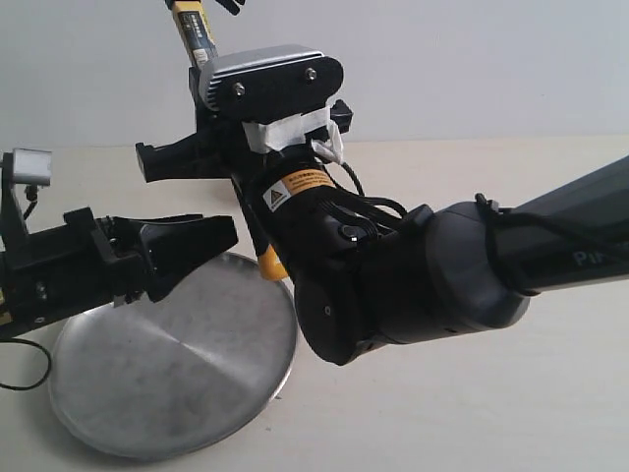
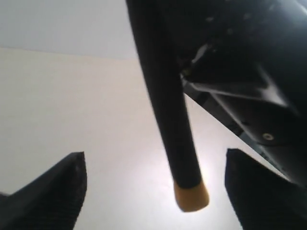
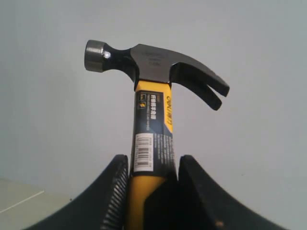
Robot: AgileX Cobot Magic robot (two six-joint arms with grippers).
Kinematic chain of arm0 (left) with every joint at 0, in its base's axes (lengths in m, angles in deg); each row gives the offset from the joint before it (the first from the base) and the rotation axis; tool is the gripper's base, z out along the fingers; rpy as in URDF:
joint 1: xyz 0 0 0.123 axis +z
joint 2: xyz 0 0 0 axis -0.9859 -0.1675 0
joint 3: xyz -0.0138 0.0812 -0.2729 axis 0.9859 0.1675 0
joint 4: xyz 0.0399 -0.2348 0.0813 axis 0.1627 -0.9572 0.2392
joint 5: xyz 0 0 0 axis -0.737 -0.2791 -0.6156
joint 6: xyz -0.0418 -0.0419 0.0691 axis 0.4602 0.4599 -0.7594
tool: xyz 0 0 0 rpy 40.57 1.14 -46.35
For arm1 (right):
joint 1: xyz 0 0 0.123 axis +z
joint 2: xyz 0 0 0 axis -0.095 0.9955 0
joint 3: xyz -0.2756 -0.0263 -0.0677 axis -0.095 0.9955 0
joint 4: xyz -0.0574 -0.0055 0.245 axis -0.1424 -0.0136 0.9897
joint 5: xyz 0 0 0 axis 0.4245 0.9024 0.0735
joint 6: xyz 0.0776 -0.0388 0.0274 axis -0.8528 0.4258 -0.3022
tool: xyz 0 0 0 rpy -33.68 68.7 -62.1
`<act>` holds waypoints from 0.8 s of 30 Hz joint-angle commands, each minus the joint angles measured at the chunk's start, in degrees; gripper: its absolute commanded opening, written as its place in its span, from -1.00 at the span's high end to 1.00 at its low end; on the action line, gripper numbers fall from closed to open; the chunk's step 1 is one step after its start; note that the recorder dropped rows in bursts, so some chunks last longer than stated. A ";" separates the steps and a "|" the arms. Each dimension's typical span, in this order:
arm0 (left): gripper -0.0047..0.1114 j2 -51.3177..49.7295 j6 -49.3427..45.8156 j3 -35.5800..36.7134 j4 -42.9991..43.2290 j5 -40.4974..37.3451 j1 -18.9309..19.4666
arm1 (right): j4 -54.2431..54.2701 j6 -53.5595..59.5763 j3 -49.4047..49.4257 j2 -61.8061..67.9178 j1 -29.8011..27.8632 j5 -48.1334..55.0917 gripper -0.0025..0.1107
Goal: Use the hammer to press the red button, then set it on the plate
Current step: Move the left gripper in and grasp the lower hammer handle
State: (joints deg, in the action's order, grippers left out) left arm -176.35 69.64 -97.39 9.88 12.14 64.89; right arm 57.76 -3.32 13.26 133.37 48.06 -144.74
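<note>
My right gripper is shut on the handle of the hammer, just below its barcode label. The hammer stands upright with its dark steel head on top. In the exterior view the hammer's handle runs down behind the right wrist camera, and its yellow end hangs over the far rim of the silver plate. My left gripper is open above the plate. In the left wrist view that gripper is spread wide, with the hammer's yellow end hanging between its fingers and touching neither. The red button is out of view.
The bulky right arm fills the middle and right of the exterior view and hides the table behind it. Its wrist camera housing sits in front of the gripper. A pale tabletop lies around the plate.
</note>
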 commanded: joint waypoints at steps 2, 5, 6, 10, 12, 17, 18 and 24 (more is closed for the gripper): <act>-0.40 -0.19 0.38 -0.93 -6.21 0.98 -4.27 | -1.24 -0.10 -0.91 -1.14 -0.17 -4.65 0.96; -0.40 -0.19 0.22 -0.93 -9.43 0.98 -5.69 | -1.24 -0.10 -0.91 -1.14 -0.17 -4.65 0.96; -0.40 -0.19 0.12 -0.93 -10.43 0.98 -5.96 | -1.24 -0.10 -0.91 -1.14 -0.17 -4.65 0.96; -0.40 -0.84 -1.75 -0.93 -13.33 0.98 -6.61 | -1.47 -2.32 -0.91 -1.15 -0.17 -4.65 0.96; -0.40 -1.56 -1.75 -0.93 -14.52 0.98 -6.61 | -2.17 -4.23 -0.91 -1.15 -0.17 -4.65 0.96; -0.40 -3.06 -2.39 -2.15 -14.34 0.98 -6.61 | -3.39 -6.05 -0.91 -1.15 -0.17 -4.65 0.96; -0.40 -3.32 -2.39 -2.74 -13.71 0.98 -6.61 | -3.64 -6.05 -0.91 -1.15 -0.17 -4.65 0.96; -0.40 -3.34 -0.95 -5.20 -13.00 0.98 -6.95 | -6.64 -6.05 -0.91 -1.15 -0.17 -4.65 0.96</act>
State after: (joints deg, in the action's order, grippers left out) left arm -179.81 67.80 -101.34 -3.38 11.76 58.42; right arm 54.45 -9.03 13.26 133.37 47.96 -145.24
